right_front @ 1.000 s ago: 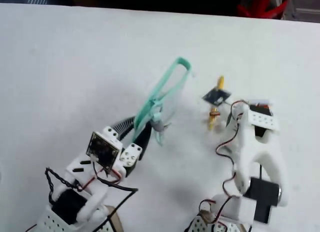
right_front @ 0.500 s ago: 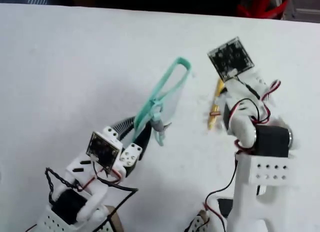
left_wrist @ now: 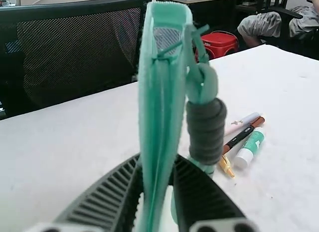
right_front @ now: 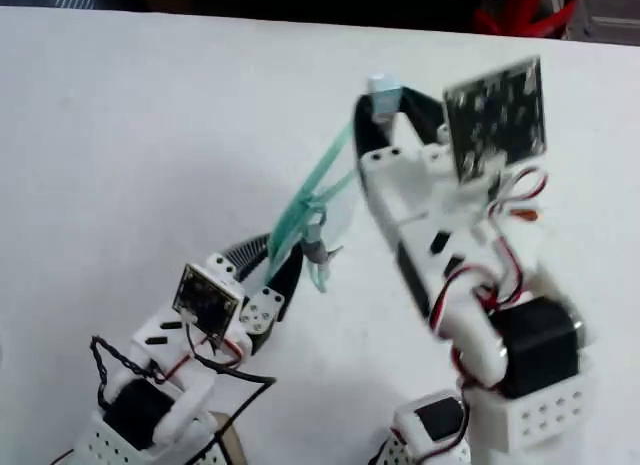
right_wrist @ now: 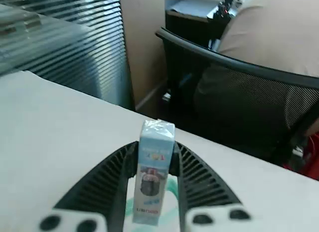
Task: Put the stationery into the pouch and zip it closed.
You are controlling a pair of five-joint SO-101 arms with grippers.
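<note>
A: Pouch [right_front: 322, 185] first. Where?

B: Mid-table, a little left of centre. Green-edged, clear-sided, standing on its edge and slanting away toward the far right. Near end pinched in the left gripper [right_front: 277, 262], black fingers [left_wrist: 197, 192] drawn narrow and clamped on the green rim.

A: Anything hanging off it?

B: A grey ribbed zip pull [left_wrist: 205, 129], dangling just beside the rim on a green loop, above one finger.

A: And the right gripper [right_front: 390, 103]?

B: Raised over the far end of the pouch, well above the table. Closed on a small pale blue box [right_wrist: 151, 182], gripped upright between both fingers, top poking out past the tips. A strip of green visible just under the box. Touching or not, cannot tell.

A: Other stationery?

B: Lying loose on the white table [right_front: 150, 115], near the pouch on the zip-pull side. A dark pen with a brown cap [left_wrist: 240, 136], a white and green tube [left_wrist: 249, 147] right against it, a pale pen [left_wrist: 247, 118] just beside, and a small yellow piece [left_wrist: 227, 167] close to the tube.

A: Beyond the table?

B: Black mesh chair [left_wrist: 65, 52] at the far edge.
</note>
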